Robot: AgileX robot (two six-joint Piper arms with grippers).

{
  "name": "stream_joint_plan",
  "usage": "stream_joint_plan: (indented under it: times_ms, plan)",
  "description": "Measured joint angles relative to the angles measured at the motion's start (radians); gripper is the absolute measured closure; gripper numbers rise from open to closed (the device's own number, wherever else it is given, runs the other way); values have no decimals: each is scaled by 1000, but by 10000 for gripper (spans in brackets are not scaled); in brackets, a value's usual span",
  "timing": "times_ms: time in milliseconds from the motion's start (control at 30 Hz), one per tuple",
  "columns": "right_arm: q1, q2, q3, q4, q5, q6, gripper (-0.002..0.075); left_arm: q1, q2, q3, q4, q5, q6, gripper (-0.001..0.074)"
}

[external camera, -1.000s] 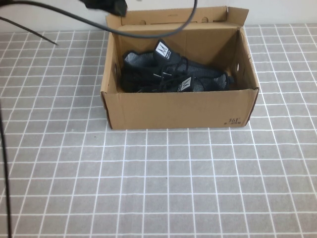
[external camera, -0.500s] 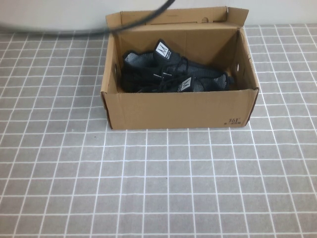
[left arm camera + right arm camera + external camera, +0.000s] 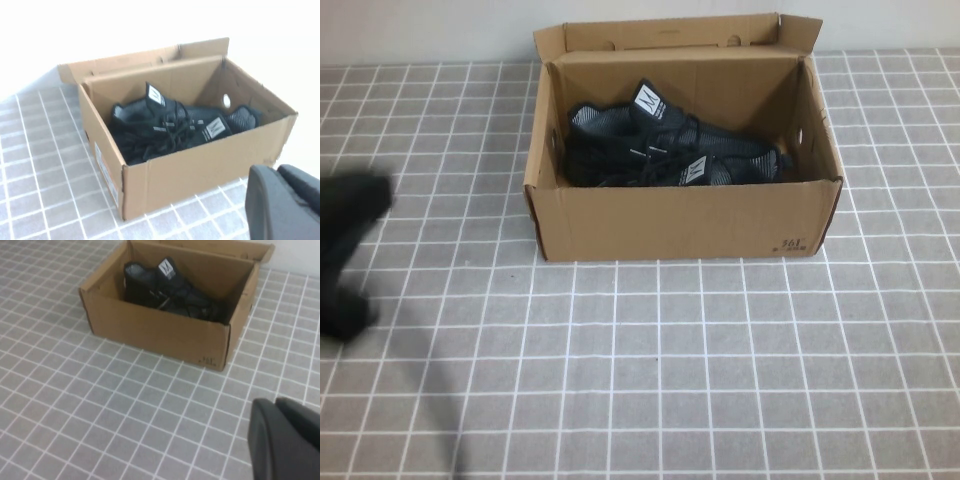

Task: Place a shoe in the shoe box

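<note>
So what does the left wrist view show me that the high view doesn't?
Only the left wrist view shows the white label on the shoe box's outer end wall, and the left gripper close up in the corner. Only the high view shows the "361" print on the front, and the left arm as a dark blur at the left edge. Both show two black shoes inside, lid open. The right gripper appears in neither.

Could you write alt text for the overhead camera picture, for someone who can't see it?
An open cardboard shoe box on a grey tiled table holds black shoes. The blurred left gripper is at the left edge; the right gripper is out of view.
</note>
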Motion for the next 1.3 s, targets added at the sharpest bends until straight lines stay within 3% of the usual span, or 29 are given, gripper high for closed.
stream_joint_plan:
  times_ms: [167, 333, 733, 1300]
  plan:
    - [0, -22, 103, 42, -119, -22, 742, 0, -251, 310, -5, -229, -2, 736]
    - [0, -22, 249, 86, -307, -47, 742, 0, -386, 506, 4, -356, -2, 736]
    - [0, -18, 636, 175, -840, -55, 742, 0, -423, 877, 20, -588, -2, 736]
    - [0, -16, 691, 178, -837, -55, 742, 0, -426, 899, 20, -331, -2, 736]
